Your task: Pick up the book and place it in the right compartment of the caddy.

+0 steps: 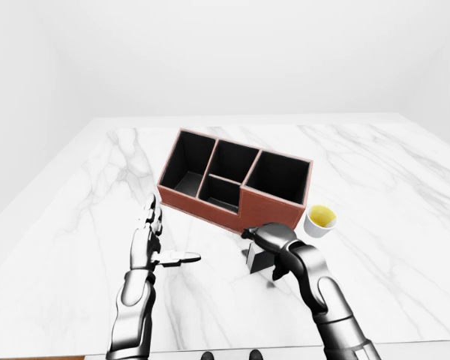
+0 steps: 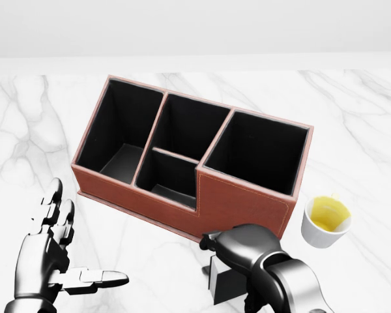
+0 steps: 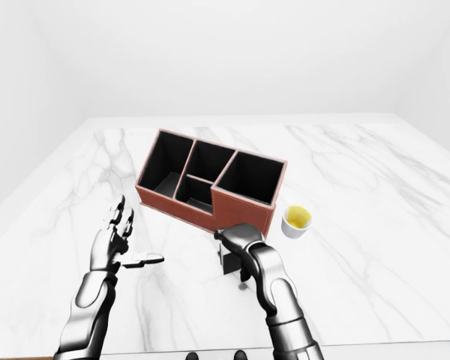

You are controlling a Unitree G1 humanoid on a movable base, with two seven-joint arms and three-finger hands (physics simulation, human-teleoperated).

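The red-brown caddy (image 2: 244,202) with black compartments stands in the middle of the head view, and its right compartment (image 2: 257,151) holds nothing. Just below its right end a small dark book (image 2: 223,285) stands upright on the marble. My right hand (image 2: 242,255) is curled over the book's top, with the fingers on its far left and the thumb down its near right side; the contact under the palm is hidden. My left hand (image 2: 72,254) hovers open at the lower left, fingers spread and thumb pointing right, apart from the caddy.
A white cup (image 2: 326,222) of yellow liquid sits right of the caddy's right end, close to my right hand. The white marble tabletop (image 1: 405,187) stretches wide on all sides, with its near edge (image 1: 232,349) at the bottom of the left-eye view.
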